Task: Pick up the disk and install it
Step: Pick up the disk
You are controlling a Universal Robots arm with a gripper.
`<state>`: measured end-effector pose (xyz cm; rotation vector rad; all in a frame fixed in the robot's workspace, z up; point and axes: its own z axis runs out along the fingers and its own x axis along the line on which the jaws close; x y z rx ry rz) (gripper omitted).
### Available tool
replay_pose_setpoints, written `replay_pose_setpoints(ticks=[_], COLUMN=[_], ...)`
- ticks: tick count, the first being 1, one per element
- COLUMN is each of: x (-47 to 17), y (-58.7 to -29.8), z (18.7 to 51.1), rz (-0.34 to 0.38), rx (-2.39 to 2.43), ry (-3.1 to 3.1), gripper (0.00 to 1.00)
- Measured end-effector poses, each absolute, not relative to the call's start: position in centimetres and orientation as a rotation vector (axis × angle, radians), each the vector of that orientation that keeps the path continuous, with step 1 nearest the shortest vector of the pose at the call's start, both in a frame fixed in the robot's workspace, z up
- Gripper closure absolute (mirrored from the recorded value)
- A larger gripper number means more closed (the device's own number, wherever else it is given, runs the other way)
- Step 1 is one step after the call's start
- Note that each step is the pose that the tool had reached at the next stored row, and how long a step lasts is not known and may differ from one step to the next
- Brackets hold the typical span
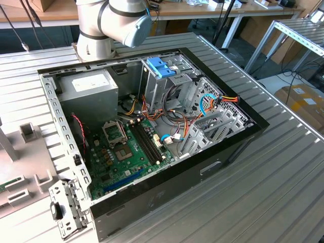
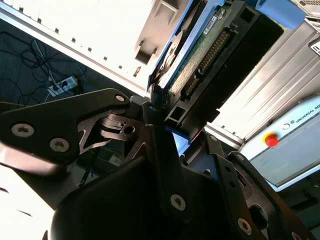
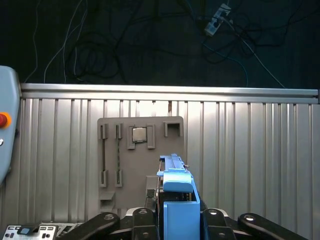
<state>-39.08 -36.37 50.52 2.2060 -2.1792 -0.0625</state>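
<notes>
Over the ribbed table (image 3: 240, 150), fingers (image 2: 162, 150) clamped on the disk (image 3: 176, 187), blue rails and tab, green circuit face.

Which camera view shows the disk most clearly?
The second wrist view: the disk shows its long side, circuit board and connector, clamped in the gripper. The first wrist view shows the disk edge-on, mostly blue plastic.
</notes>
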Motion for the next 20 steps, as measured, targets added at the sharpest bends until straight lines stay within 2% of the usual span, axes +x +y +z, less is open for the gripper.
replay_pose_setpoints(ticks=[20], x=[-36.8], y=[-36.4], z=[50.5], rz=[-0.063], rx=[2.206], ry=[-2.179], gripper=[0.63])
